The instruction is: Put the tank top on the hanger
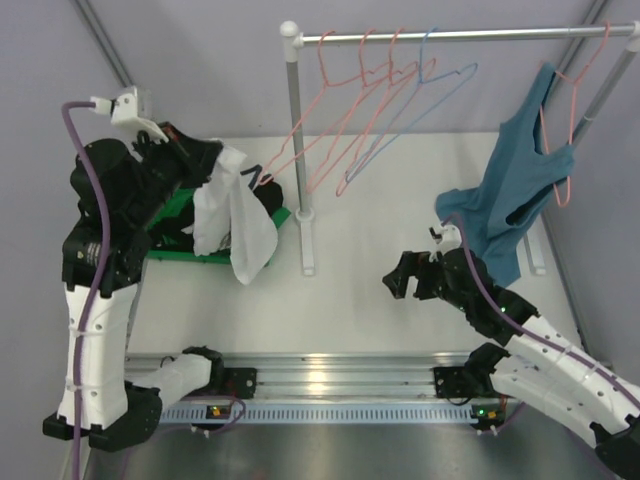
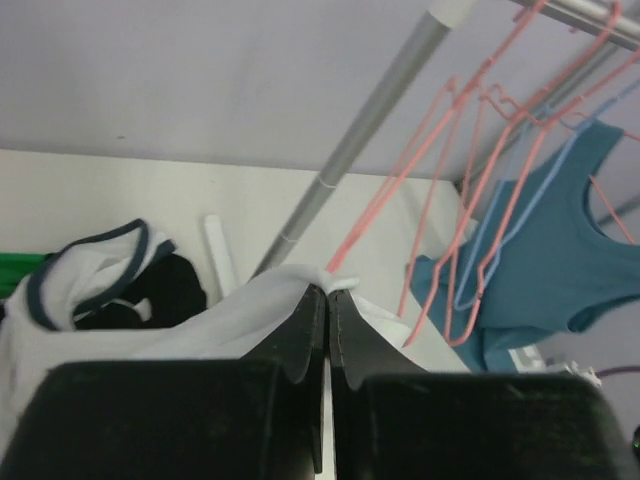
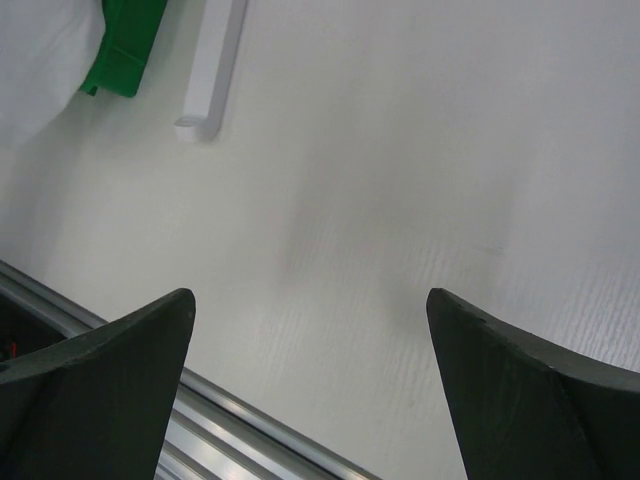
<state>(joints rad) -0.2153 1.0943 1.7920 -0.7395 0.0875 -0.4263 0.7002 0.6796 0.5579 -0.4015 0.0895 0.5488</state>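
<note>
Currently pinching a fold of the white tank top [image 1: 237, 228] between the pressed-together jaws of the left gripper [image 2: 328, 300], above the green tray [image 1: 172, 216], cloth draping down. Light-blue hanger [image 1: 412, 128] on the rail [image 1: 500, 33] among pink hangers [image 1: 345, 95], well apart from the top. Right gripper [image 3: 310, 300] spread wide, low over the white table [image 3: 420, 150].

White-shelled arms [image 1: 95, 340] with black joints, purple cables [image 1: 67, 122], matte-black wedge pincer fingers [image 3: 110, 380].

Bright, even, diffuse light fills every view; shadows on the white counter [image 3: 400, 150] ahead of the right pincer [image 3: 310, 295] are faint. Its fingers look dark and soft-edged (little surface detail). Glare streaks the metal rail [image 1: 320, 375] behind it.
</note>
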